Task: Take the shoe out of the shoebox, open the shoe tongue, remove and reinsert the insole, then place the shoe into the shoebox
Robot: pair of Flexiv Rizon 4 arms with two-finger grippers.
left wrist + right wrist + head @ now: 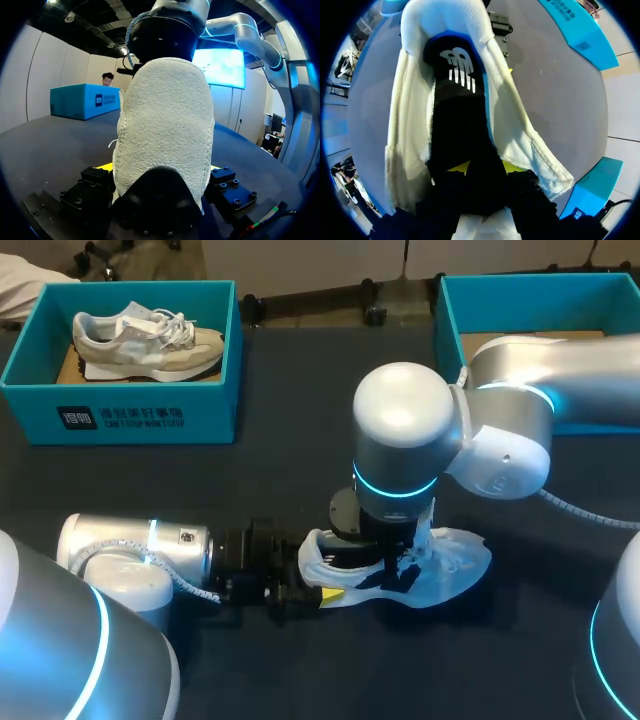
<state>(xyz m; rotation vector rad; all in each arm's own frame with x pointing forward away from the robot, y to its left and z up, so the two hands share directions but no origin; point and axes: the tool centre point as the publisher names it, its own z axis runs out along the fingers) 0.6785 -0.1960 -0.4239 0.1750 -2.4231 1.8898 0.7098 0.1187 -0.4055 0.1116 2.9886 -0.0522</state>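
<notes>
A white shoe (pixel 455 560) stands upright on the dark table, heel toward my left arm. My left gripper (pixel 322 590) has the shoe's heel (pixel 165 125) between its widely spread fingers, both yellow tips against it. Reaching down from above, my right gripper (pixel 400 552) is in the shoe's opening. In the right wrist view the black insole (pixel 457 100) with a white logo runs along inside the shoe (pixel 515 120), and its near end passes between that gripper's (pixel 485 169) yellow tips, which touch it on both sides. Dark insole parts (pixel 385 582) show at the shoe's mouth.
A teal shoebox (pixel 120 410) at the back left holds a second beige and white shoe (pixel 150 340). Another teal box (pixel 445 310) stands open at the back right, partly behind my right arm.
</notes>
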